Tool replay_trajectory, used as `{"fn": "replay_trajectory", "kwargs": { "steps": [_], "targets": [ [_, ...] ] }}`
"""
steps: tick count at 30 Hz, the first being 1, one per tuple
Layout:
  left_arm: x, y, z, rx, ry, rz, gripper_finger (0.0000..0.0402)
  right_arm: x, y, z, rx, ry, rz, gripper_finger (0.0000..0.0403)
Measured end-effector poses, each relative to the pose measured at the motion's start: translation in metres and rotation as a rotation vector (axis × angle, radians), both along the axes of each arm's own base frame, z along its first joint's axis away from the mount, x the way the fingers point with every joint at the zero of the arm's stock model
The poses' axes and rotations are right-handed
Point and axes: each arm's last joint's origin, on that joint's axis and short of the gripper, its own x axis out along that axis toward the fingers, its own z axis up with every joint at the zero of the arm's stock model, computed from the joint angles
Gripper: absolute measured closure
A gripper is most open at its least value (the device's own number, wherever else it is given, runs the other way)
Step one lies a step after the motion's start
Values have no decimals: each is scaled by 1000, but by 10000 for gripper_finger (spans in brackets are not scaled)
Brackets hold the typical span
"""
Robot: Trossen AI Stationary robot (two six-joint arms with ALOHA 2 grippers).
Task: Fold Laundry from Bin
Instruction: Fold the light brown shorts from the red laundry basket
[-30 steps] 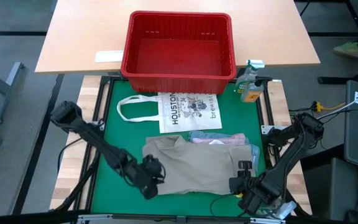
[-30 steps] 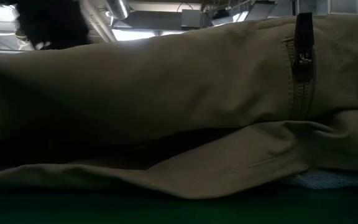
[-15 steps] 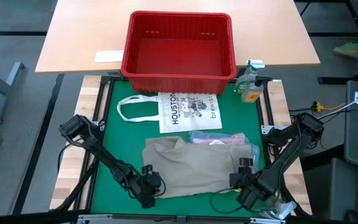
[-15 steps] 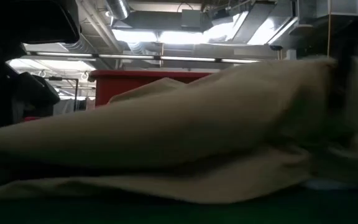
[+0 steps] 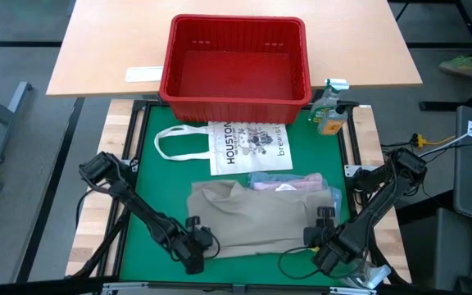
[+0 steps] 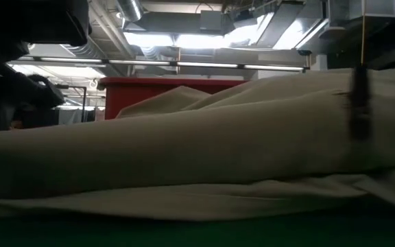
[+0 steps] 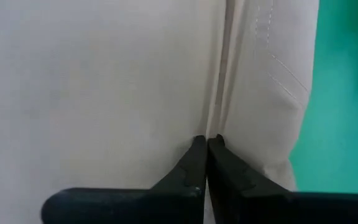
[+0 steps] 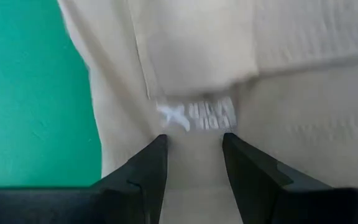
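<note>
A khaki-grey garment (image 5: 256, 217) of the laundry lies spread on the green mat (image 5: 150, 192), and in the low view it (image 6: 197, 158) fills most of the picture. Its far right part rests on pale pink and light blue pieces (image 5: 289, 183). My left gripper (image 5: 199, 246) is at the garment's near left corner, shut on the cloth (image 7: 207, 146). At the near right corner my right gripper (image 5: 322, 242) points down. It stands open over the cloth (image 8: 194, 149), with a white label (image 8: 194, 115) just past its fingers. The red bin (image 5: 236, 57) stands at the far side. My left gripper pinches a raised fold of the khaki garment (image 7: 219, 121) between its two shut fingers, near the garment's near left corner. The fingers slant down from the table's near left, in line with the fold. The rest of the garment lies on the mat.
A white tote bag printed "HOUSTON" (image 5: 248, 146) lies flat between the bin and the laundry. A spray bottle (image 5: 328, 111) stands at the mat's far right corner. A white sheet (image 5: 143, 74) lies on the wooden table left of the bin. Bare green mat shows left of the garment.
My left gripper has sunk toward the table's near edge onto the garment's near left corner and tipped steeper. My right gripper has come down a little at the near right corner. The khaki garment, raised near the low camera before, has settled lower and flatter on the mat.
</note>
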Motion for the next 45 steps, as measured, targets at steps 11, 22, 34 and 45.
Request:
{"fn": "replay_trajectory", "kwargs": {
  "steps": [11, 22, 34, 45],
  "targets": [
    [10, -12, 43, 81, 115, -71, 400, 2, 4, 24, -4, 24, 27, 243],
    [24, -20, 78, 118, -10, -32, 398, 9, 32, 59, 158, -144, 40, 243],
    [29, -24, 81, 76, -67, -19, 398, -14, 58, 36, 236, -264, 134, 243],
    [27, -24, 73, 114, -26, -31, 398, -15, 34, -6, 127, -196, 62, 243]
  ]
}}
